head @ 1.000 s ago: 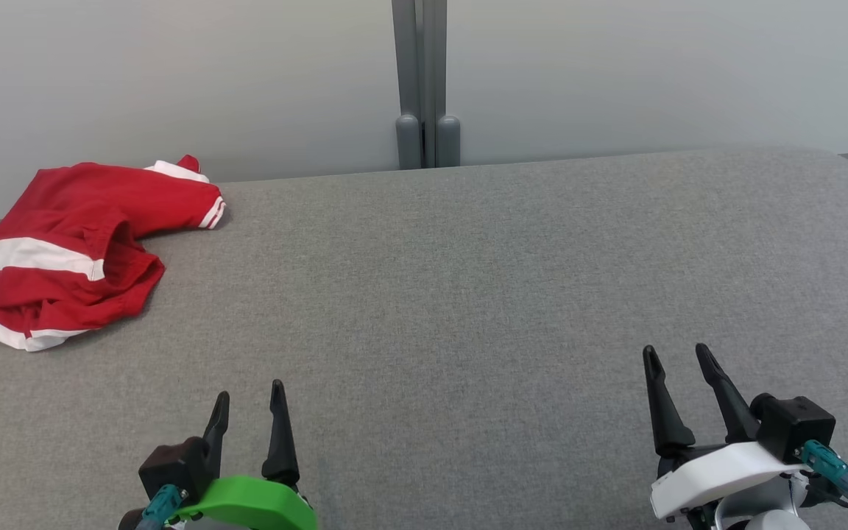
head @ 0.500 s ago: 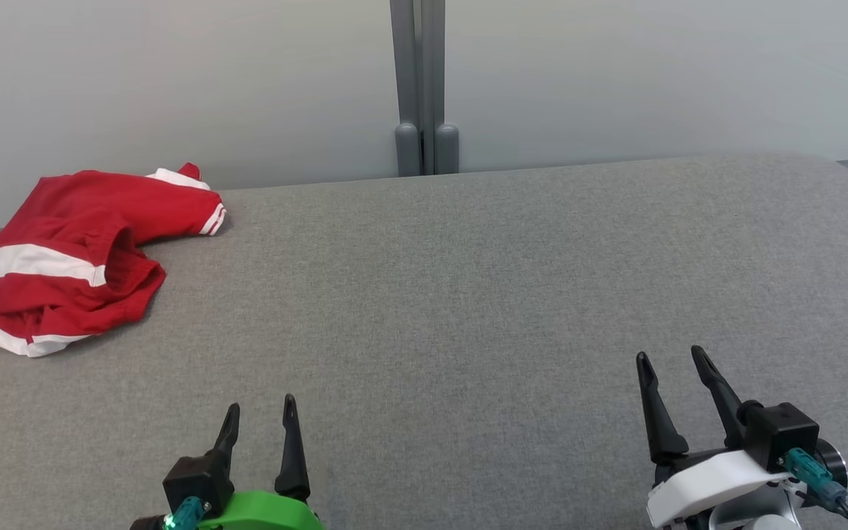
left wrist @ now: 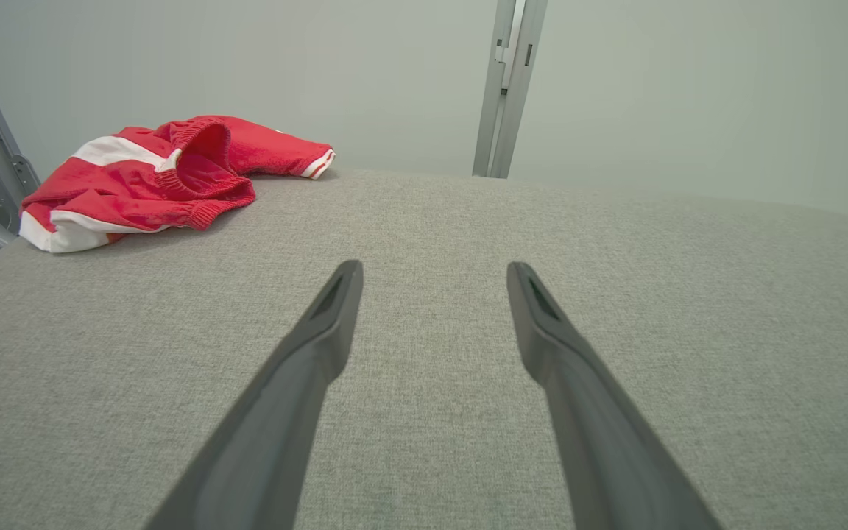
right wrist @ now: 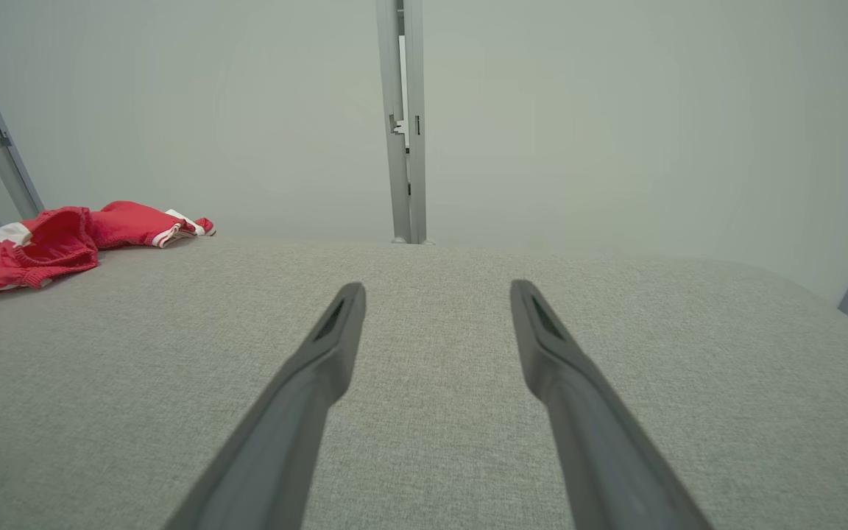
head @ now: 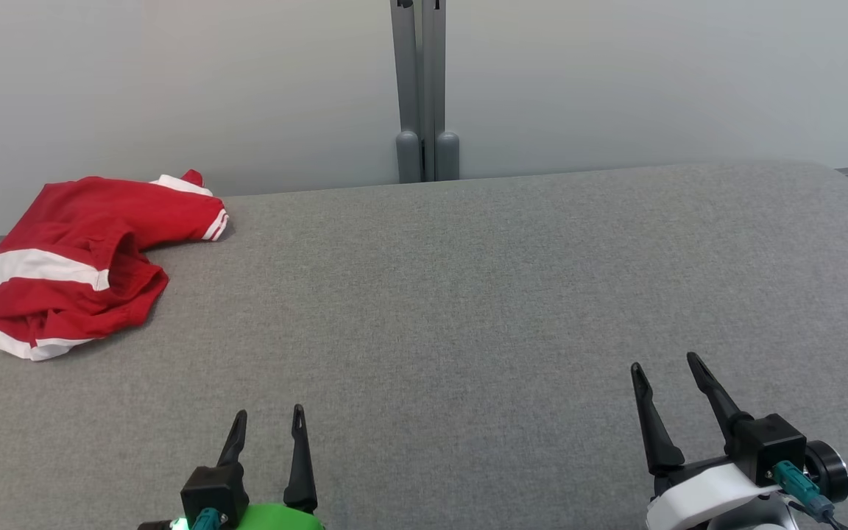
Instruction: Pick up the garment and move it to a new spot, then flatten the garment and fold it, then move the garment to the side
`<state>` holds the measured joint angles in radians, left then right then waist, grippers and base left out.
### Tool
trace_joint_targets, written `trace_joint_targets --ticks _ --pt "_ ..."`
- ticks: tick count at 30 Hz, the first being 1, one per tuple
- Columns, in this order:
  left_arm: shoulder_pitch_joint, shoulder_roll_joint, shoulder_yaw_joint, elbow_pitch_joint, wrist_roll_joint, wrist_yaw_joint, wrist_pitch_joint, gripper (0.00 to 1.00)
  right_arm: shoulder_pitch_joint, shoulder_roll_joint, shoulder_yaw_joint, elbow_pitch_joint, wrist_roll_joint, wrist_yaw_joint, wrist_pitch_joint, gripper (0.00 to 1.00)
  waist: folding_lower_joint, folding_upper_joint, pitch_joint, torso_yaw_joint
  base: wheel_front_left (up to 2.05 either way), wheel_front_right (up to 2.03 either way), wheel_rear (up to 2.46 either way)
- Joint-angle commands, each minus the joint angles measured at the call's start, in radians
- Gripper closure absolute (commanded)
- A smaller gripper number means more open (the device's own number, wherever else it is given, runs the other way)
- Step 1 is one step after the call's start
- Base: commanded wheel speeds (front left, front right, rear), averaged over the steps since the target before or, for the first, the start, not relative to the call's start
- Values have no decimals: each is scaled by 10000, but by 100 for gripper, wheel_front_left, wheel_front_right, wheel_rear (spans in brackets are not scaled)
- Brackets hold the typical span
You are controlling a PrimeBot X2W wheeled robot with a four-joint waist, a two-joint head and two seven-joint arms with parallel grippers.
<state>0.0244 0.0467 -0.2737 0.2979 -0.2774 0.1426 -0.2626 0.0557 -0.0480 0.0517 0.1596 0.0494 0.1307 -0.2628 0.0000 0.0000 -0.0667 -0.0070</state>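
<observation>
While both pairs of long dark fingers stand spread wide with nothing between them, the left gripper (head: 269, 412) and the right gripper (head: 664, 362) hang low over the near edge of the grey fabric-covered surface (head: 468, 294). Their tips point away from the robot. I read this as a ready pose, with the jaws parted so either arm can reach out and close on cloth.

A broad stretch of grey fabric lies between the grippers and the garment, so nothing is being touched. The garment looks like a pair of red shorts (head: 85, 250) with white stripes. It sits crumpled at the far left corner, well apart from both grippers, and its left part seems to droop over the edge. In the left wrist view the ribbed waistband gapes toward the fingers, and the folds are bunched, not flat.

The first pick-up appears not yet started. The left arm is the nearer one, so the reach would suit it.

Behind the surface is a pale wall (head: 652, 81) with a grey post (head: 424, 88).
</observation>
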Motion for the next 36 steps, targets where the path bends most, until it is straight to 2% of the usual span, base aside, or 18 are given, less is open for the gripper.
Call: trace_joint_targets --ticks 1,30,36 --pt "107 66 9 3 72 59 -35 0 82 -42 -29 -15 -27 1 -32 0 0 0 -2 2 0 0 0" --pt "27 65 61 136 -105 57 -35 0 -18 -39 -152 134 322 1 -32 0 0 0 43 22 0 0 0" --pt "-143 66 34 183 -17 4 -35 0 105 -36 -244 10 317 1 -32 0 0 0 114 400 0 0 0"
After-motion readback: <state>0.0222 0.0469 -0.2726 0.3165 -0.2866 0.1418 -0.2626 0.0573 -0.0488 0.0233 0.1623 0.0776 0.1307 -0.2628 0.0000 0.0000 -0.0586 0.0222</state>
